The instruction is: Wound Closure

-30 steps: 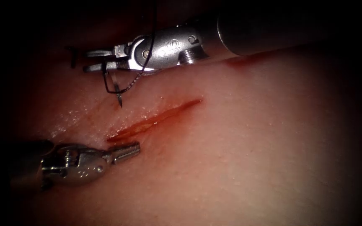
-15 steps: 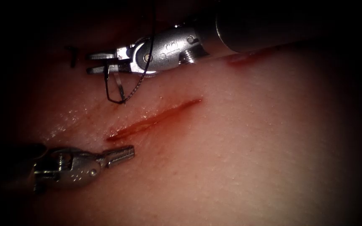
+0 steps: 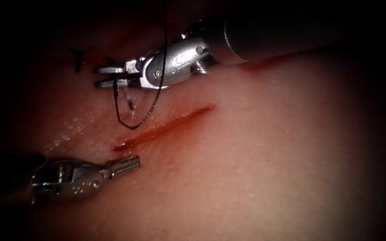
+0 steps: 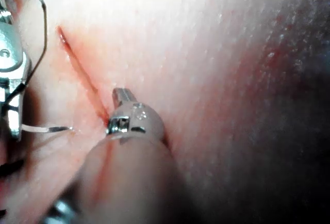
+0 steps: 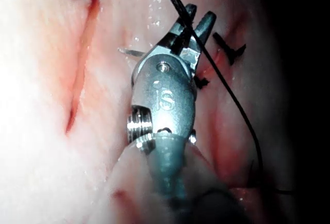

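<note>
The cut [image 3: 166, 126] runs slantwise across the pale tissue [image 3: 264, 151], lined with red fluid. My right tool [image 3: 101, 76] hovers up and to the left of the cut, jaws shut on the curved needle [image 3: 129, 100] near its back end. The needle hangs down with its tip just left of the cut, at the tissue surface; I cannot tell whether it has entered. Black thread [image 3: 132, 127] loops from the jaws down toward the cut and rises past the tool's wrist. My left tool [image 3: 132, 162] lies by the cut's lower end, shut and holding nothing. The needle [image 4: 49, 128] and the right tool [image 5: 198, 20] show close up.
Short dark cut ends of thread [image 3: 77, 60] sit in the tissue left of the right tool's jaws, and again beside them [image 5: 229, 46]. A streak of red fluid [image 3: 255, 64] lies under the right tool's shaft.
The right tool has shifted a little down and turned the needle; the thread loop has dropped lower toward the cut. The left tool has drawn back to the left.
</note>
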Controlling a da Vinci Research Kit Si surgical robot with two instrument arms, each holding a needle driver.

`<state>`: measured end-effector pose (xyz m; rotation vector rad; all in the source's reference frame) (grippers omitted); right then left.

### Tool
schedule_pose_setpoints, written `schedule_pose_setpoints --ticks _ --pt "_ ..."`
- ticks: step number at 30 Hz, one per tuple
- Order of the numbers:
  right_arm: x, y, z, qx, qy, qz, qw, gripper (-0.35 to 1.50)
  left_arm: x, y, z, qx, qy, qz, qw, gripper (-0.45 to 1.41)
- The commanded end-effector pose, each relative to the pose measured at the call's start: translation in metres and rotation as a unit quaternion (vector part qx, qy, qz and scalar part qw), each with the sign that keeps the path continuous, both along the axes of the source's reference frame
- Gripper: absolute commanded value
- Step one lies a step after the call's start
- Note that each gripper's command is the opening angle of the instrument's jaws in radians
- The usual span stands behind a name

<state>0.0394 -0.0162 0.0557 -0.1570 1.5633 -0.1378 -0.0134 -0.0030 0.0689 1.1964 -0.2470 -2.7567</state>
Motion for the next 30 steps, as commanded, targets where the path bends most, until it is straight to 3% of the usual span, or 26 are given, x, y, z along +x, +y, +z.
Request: schedule_pose_setpoints --ticks 1,13,22,30 --pt "0.0008 -0.0006 0.0006 -0.002 0.002 -0.003 1.000 -0.35 -0.0005 0.0002 0.0006 -0.001 0.000 0.000 1.000 -0.13" --pt "-0.0004 -0.0080 0.0040 0.019 -0.005 -0.022 1.000 -0.35 0.0000 0.0003 0.0006 0.002 0.001 -0.004 1.000 -0.15" --pt "-0.0018 -0.0094 0.0043 0.043 -0.014 -0.030 0.999 -0.35 0.0001 0.0004 0.0007 0.003 0.003 -0.007 1.000 -0.15" --pt "-0.0020 -0.0135 0.0065 0.058 -0.018 -0.050 0.997 -0.35 0.0004 0.0006 0.0007 0.002 0.004 -0.008 1.000 -0.13"
